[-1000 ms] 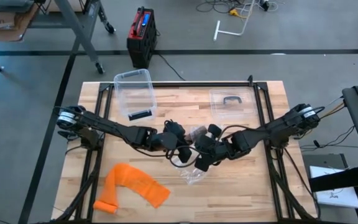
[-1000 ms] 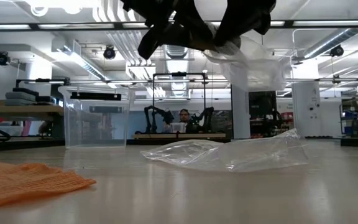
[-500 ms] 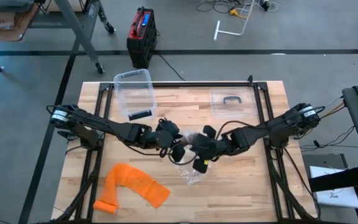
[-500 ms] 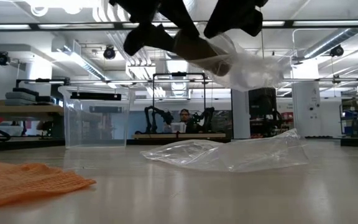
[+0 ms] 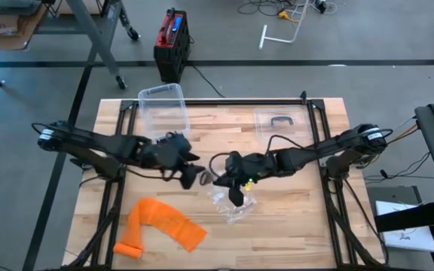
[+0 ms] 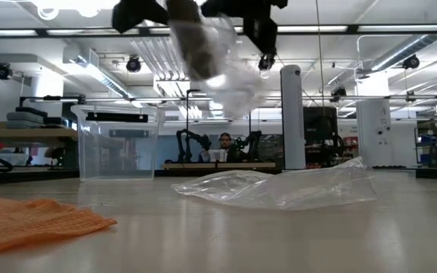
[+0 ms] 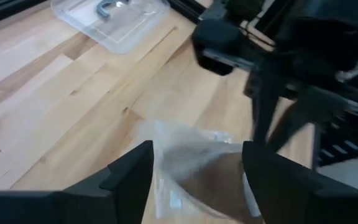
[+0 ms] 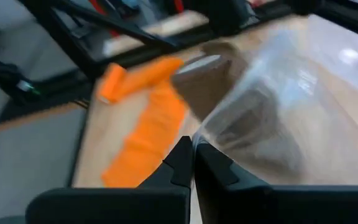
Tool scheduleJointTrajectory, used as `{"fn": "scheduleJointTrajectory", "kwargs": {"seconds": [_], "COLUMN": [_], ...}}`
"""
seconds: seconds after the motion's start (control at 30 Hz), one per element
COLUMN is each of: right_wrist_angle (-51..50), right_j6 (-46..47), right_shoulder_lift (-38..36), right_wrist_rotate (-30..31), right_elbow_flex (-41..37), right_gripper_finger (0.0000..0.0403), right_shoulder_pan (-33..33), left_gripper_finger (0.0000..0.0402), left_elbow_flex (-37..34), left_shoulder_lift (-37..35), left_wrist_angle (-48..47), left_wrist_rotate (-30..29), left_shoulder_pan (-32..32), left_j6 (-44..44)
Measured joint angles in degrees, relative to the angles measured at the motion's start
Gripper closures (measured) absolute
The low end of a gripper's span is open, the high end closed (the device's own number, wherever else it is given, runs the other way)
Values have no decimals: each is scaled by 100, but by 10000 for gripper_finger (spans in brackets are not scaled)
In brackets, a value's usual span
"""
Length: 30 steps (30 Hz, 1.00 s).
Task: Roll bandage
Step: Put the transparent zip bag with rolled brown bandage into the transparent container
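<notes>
While an orange bandage (image 5: pixel 159 226) lies flat near the table's (image 5: pixel 292 226) front-left corner beside a crumpled bag (image 5: pixel 230 211), 2 arms meet mid-table: right gripper (image 5: pixel 230 175) pinched tight on a clear bag (image 6: pixel 222 72) in the air, left gripper (image 5: pixel 196 176) spread wide, empty.

No words, labels, brand names, numbers or signs can be read on anything that is seen on the table or in the room behind.
</notes>
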Motion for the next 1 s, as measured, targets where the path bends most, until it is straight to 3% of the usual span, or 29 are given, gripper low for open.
{"fn": "scheduleJointTrajectory", "kwargs": {"seconds": [0.27,0.47,0.67,0.83,1.0], "right_wrist_angle": [1498,1234,639,-139,-1322], "right_j6": [43,659,606,346,94], "right_shoulder_lift": [-78,-196,-536,-983,-1316], "right_wrist_rotate": [-776,-1404,-2025,-2329,-2424], "right_elbow_flex": [-663,-789,-699,-445,-189], "right_gripper_finger": [403,403,403,403,403], "right_shoulder_pan": [-289,-649,-744,-740,-740], "left_gripper_finger": [181,177,171,165,161], "left_elbow_flex": [2,-5,-272,-850,-1702], "left_shoulder_lift": [-887,-959,-555,-345,-202], "left_wrist_angle": [-828,-1082,-779,373,2837], "left_wrist_rotate": [-56,-490,-867,-1363,-634], "left_shoulder_pan": [-214,-262,-262,-271,-273], "left_j6": [66,856,1828,2287,3496]}}
